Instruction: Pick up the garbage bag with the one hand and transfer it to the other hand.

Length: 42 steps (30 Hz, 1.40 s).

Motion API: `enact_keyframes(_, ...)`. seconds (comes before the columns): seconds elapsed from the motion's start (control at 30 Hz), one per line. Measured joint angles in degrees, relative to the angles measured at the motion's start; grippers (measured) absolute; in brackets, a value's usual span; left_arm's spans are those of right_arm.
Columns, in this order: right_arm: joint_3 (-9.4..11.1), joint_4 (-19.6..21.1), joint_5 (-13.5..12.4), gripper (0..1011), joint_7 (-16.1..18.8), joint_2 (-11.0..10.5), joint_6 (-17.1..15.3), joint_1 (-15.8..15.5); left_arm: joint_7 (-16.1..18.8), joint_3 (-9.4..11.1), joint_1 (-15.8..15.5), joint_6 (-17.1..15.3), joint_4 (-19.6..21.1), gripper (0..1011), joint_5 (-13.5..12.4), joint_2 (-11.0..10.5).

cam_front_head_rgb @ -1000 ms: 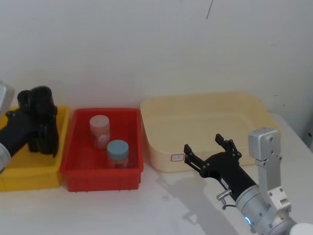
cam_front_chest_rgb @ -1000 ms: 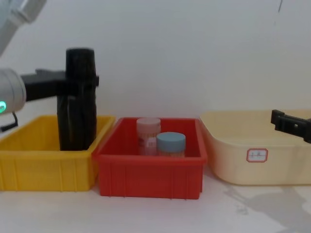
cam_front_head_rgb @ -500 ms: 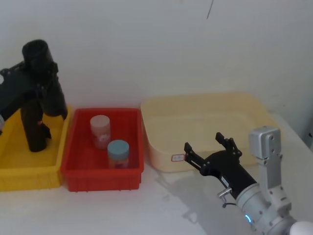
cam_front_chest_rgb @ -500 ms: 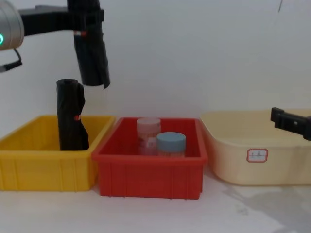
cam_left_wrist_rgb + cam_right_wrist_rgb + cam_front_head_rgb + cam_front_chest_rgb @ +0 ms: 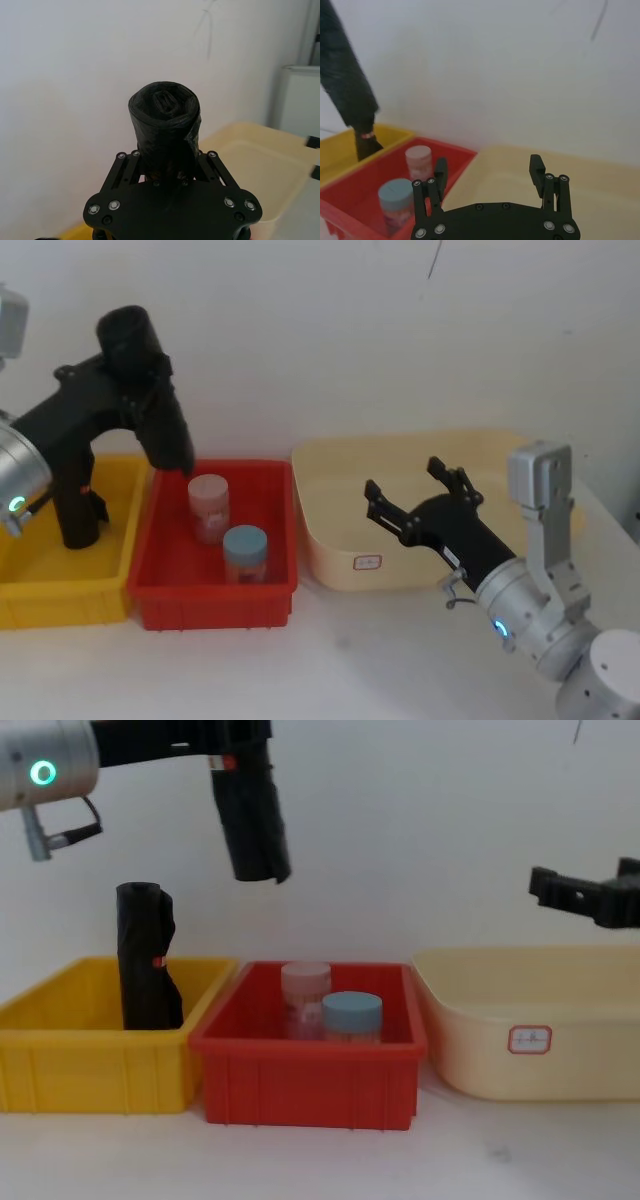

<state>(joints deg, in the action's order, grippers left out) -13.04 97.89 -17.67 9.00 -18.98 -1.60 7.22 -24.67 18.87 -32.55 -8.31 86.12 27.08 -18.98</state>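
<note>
As left claw (image 5: 143, 385) swings garbage bag (image 5: 170, 440) rightward, right claw (image 5: 404, 480) has seemingly risen.

Three bins stand in a row on the white table (image 5: 320, 1165). The yellow bin (image 5: 60, 1065) at the left holds a bent black roll (image 5: 147, 970), upright, with what seems a small red band. The red bin (image 5: 310, 1092) in the middle holds a pink-lidded jar (image 5: 304, 990) and, nearer, a blue-lidded jar (image 5: 351, 1017). The cream tub (image 5: 590, 1065) at the right carries a small label (image 5: 529, 1039).
</note>
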Motion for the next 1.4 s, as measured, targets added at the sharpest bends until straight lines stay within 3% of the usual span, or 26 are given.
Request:
enact_keyframes(0.33,-1.66,-1.23,-1.88,1000,6.41,-1.21,-1.69,4.61,-3.91,2.72,-3.22,-0.15,-4.86,376,2.54,2.9)
enact_keyframes(0.87,-5.0,-2.29,-5.06,1000,16.06,-4.02,-3.92,8.56,-9.8,7.29,-9.23,-0.99,-12.7,376,3.96,5.87)
enact_keyframes(1.13,-5.83,-3.82,-5.45,1000,16.85,-3.85,-3.72,10.1,-13.13,9.5,-11.68,-2.07,-14.91,376,4.4,6.35)
enact_keyframes(1.4,-6.17,-6.08,-5.39,1000,15.48,-2.96,-3.48,11.51,-16.45,11.99,-13.84,-2.79,-16.01,376,4.29,6.32)
